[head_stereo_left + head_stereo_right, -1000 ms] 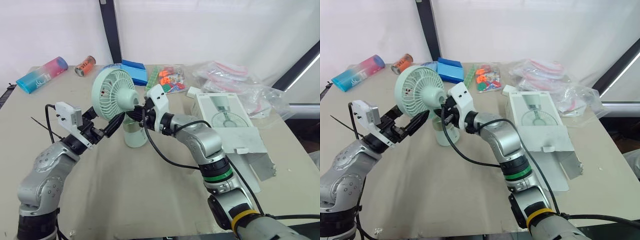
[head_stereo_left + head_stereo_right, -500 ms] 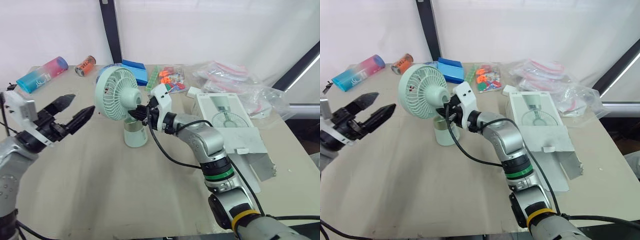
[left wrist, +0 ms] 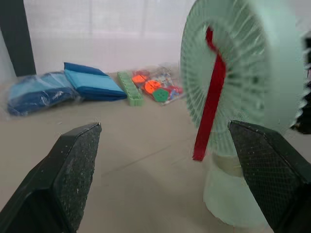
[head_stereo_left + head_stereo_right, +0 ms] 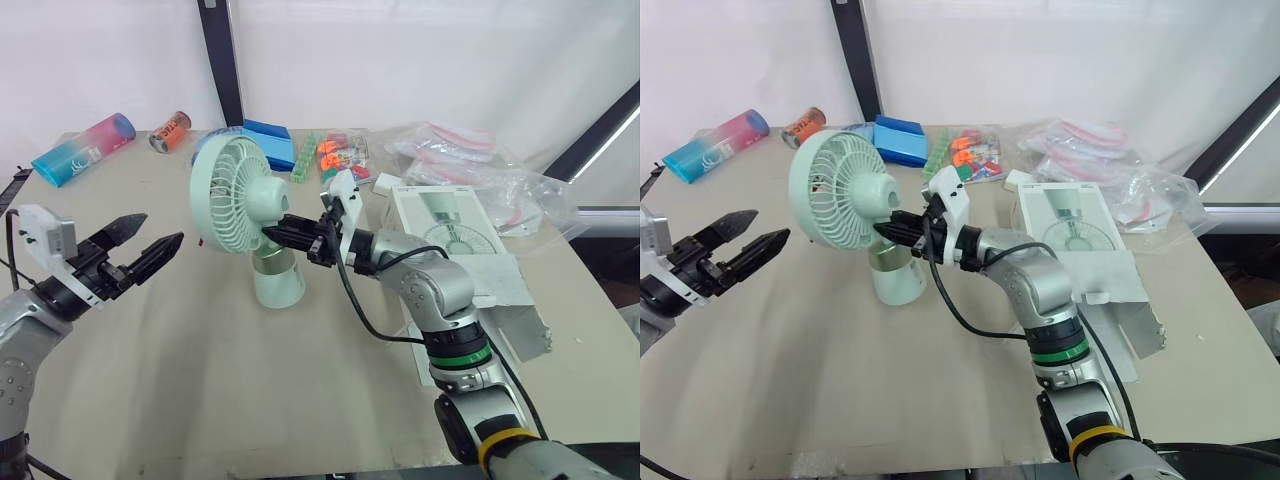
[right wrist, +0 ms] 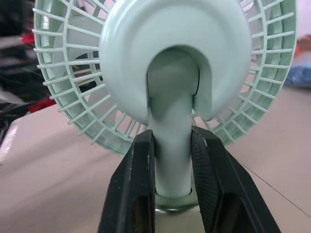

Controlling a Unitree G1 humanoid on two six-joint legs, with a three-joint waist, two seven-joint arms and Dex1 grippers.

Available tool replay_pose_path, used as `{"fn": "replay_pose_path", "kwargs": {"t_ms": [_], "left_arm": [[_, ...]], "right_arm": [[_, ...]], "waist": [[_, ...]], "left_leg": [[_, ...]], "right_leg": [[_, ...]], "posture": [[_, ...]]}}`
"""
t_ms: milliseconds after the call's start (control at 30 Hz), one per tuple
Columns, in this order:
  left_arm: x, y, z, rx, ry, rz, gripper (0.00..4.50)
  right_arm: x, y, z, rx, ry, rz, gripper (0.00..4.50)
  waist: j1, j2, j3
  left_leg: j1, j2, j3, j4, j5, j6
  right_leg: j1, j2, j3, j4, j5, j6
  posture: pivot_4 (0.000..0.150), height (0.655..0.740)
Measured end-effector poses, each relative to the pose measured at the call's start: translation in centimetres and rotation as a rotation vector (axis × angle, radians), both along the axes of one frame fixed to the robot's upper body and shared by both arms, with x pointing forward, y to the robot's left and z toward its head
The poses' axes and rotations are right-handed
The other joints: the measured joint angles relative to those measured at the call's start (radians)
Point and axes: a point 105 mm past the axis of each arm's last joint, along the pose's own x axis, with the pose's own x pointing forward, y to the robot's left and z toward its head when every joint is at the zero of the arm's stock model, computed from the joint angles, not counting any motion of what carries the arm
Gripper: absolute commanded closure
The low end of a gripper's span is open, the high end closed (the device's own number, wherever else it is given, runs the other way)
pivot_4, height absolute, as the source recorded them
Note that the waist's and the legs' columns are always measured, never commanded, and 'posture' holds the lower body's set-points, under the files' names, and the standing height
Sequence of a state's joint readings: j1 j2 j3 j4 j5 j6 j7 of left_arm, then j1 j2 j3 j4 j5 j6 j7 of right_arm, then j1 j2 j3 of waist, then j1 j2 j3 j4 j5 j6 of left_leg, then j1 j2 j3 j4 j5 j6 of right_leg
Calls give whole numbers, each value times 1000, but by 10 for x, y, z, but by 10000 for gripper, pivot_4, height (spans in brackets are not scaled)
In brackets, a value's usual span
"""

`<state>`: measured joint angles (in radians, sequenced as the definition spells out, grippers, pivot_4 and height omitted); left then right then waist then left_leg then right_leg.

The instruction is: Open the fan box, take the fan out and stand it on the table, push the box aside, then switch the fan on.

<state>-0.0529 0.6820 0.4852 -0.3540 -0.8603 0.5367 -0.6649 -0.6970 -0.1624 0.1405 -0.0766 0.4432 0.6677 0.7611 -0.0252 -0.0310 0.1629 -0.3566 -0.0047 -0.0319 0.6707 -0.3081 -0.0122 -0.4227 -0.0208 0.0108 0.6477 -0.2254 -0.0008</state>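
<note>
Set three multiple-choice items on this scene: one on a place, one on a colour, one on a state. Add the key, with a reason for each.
1. Where does the box lie relative to the fan?
A. On the robot's left of it
B. On the robot's right of it
C. Beneath it

2. What colour is the fan?
A. Orange
B. Black
C. Pale green

3. How is the right pincer?
A. Shut on the fan
B. Open, clear of the fan
C. Shut on the box

Key:
1 B: the head views show the box lying to the right of the fan.
2 C: its grille, neck and base are all pale green.
3 A: the right wrist view shows it clamped on the fan's neck.
</note>
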Motion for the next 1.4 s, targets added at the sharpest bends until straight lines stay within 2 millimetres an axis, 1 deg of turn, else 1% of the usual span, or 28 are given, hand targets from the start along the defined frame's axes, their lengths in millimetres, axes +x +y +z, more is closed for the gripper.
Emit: {"fn": "replay_pose_path", "kwargs": {"t_ms": [100, 167, 200, 233, 300, 367, 400, 500, 567, 667, 767, 833, 867, 1000, 1067, 1133, 1200, 1267, 1333, 1400], "left_arm": [[0, -4, -4, 14, 5, -13, 0], [-1, -7, -11, 28, 30, -30, 5062], [-2, -9, -16, 34, 45, -46, 6695], [-3, -11, -18, 37, 54, -60, 9643], [-7, -19, -31, 65, 92, -114, 17465], [-7, -23, -37, 80, 106, -139, 24976], [-7, -24, -39, 85, 111, -149, 27682], [-8, -29, -44, 98, 127, -181, 27682], [-10, -38, -50, 102, 149, -233, 27682], [-12, -50, -56, 99, 179, -303, 27682], [-13, -58, -56, 97, 180, -353, 34990], [-15, -64, -57, 102, 185, -397, 42449], [-16, -69, -59, 106, 192, -426, 44753], [-20, -78, -66, 122, 222, -497, 44753], [-27, -87, -75, 161, 258, -570, 44753], [-29, -89, -80, 179, 276, -596, 44753], [-30, -89, -84, 202, 290, -609, 44753], [-29, -88, -85, 216, 285, -607, 44753], [-27, -85, -87, 235, 290, -592, 44753], [-24, -82, -91, 253, 297, -575, 44753]], "right_arm": [[-2, -1, 1, 4, -8, 5, 41306], [-4, -3, -2, 7, 0, 10, 41306], [-5, -4, -3, 7, 4, 15, 41306], [-6, -4, -3, 7, 2, 20, 41306], [-19, -8, 0, 18, -25, 77, 41306], [-28, -13, -2, 2, -49, 111, 41306], [-32, -14, -5, -11, -57, 127, 41306], [-42, -19, -22, -59, -37, 170, 41306], [-50, -25, -32, -69, -16, 197, 41306], [-59, -28, -36, -52, 2, 239, 41306], [-62, -28, -35, -35, 8, 258, 41306], [-61, -28, -33, -17, 10, 260, 41306], [-61, -28, -32, -7, 10, 261, 41306], [-59, -34, -33, 2, 8, 243, 41306], [-59, -40, -35, 16, -22, 222, 41306], [-58, -43, -38, 10, -40, 210, 41306], [-54, -47, -43, 1, -64, 171, 41306], [-47, -47, -42, 23, -101, 118, 41306], [-47, -46, -42, 30, -112, 111, 41306], [-49, -47, -47, 21, -133, 121, 41306]], "waist": [[0, 0, 0], [0, 0, 0], [1, 0, 0], [1, 0, 0], [1, 0, 0], [2, 0, 0], [1, 0, 0], [1, 0, 0], [2, 0, 0], [0, 0, 0], [0, 0, 0], [1, 0, 0], [1, 0, 0], [2, 0, 0], [2, 0, 0], [2, 0, 0], [1, 0, 0], [0, 0, 0], [2, 0, 0], [2, 0, 0]], "left_leg": [[0, 0, 0, 0, 0, 0], [0, 0, 0, 0, 0, 0], [0, 0, 0, 0, 0, 0], [0, 0, 0, 0, 0, 0], [0, 0, 0, 0, 0, 0], [0, 0, 0, 0, 0, 0], [0, 0, 0, 0, 0, 0], [0, 0, 0, 0, 0, 0], [0, 0, 0, 0, 0, 0], [0, 0, 0, 0, 0, 0], [0, 0, 0, 0, 0, 0], [0, 0, 0, 0, 0, 0], [0, 0, 0, 0, 0, 0], [0, 0, 0, 0, 0, 0], [0, 0, 0, 0, 0, 0], [0, 0, 0, 0, 0, 0], [1, 0, 1, 0, 0, 0], [1, 1, 1, 0, 0, 0], [1, 1, 0, 0, 0, 0], [1, 0, 0, 0, 0, 0]], "right_leg": [[0, 0, 0, 0, 0, 0], [0, 0, 0, 0, 0, 0], [0, 0, 0, 0, 0, 0], [0, 0, 0, 0, 0, 0], [0, 0, 0, 0, 0, 0], [0, 0, 0, 0, 0, 0], [0, 0, 0, 0, 0, 0], [0, 0, 0, 0, 0, 0], [0, 0, 0, 0, 0, 0], [0, 0, 0, 0, 0, 0], [0, 0, 0, 0, 0, 0], [1, 1, 0, 0, 0, 0], [1, 1, 0, 0, 0, 0], [1, 1, 0, 0, 0, 0], [1, 1, 0, 0, 0, 1], [1, 1, 1, 0, 0, 1], [1, 2, 1, 0, 0, 1], [1, 2, 2, 0, 0, 0], [1, 2, 2, 0, 0, 1], [1, 2, 2, 0, 0, 1]], "posture": [[1500, 7400], [1500, 7400], [1500, 7400], [1500, 7400], [1500, 7400], [1500, 7400], [1500, 7400], [1500, 7400], [1500, 7400], [1500, 7400], [1500, 7400], [1500, 7400], [1500, 7400], [1500, 7400], [1500, 7400], [1500, 7400], [1500, 7400], [1500, 7400], [1500, 7400], [1500, 7400]]}}
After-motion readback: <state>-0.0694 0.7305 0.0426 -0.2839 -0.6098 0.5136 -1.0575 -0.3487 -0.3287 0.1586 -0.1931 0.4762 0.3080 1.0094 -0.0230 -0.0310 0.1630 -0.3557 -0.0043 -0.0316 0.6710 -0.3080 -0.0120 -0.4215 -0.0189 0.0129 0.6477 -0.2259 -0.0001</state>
